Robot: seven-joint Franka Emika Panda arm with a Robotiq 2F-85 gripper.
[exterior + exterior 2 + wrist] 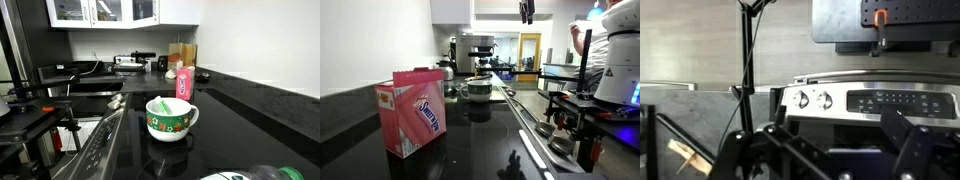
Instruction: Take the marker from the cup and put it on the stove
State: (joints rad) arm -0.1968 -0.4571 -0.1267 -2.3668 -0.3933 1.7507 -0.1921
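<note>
In an exterior view, the cup (170, 119) stands on the glossy black tabletop (250, 120), near the middle. Its outside is green and red and its inside is white. The marker (163, 105) lies tilted inside it. It is slim and pale green, and its end is above the rim. Behind the cup, further away, stands a pink box (183, 82), apart from it. The steel front of the stove (100, 150) goes down at the left. I cannot tell whether the cup is on the stove top or on the counter beside it.

In an exterior view from the other side, a pink box (415, 112) stands near at the left and does not cover the cup (477, 90), which is far behind it. The marker is too small to see here. The fingers (527, 14) hang high at the top edge, well apart from the cup. A black stand (570, 105) is at the right.

In the wrist view, the fingers (908, 140) are spread wide and nothing is between them. Behind them is the stove (890, 100) front with two knobs (812, 98).
</note>
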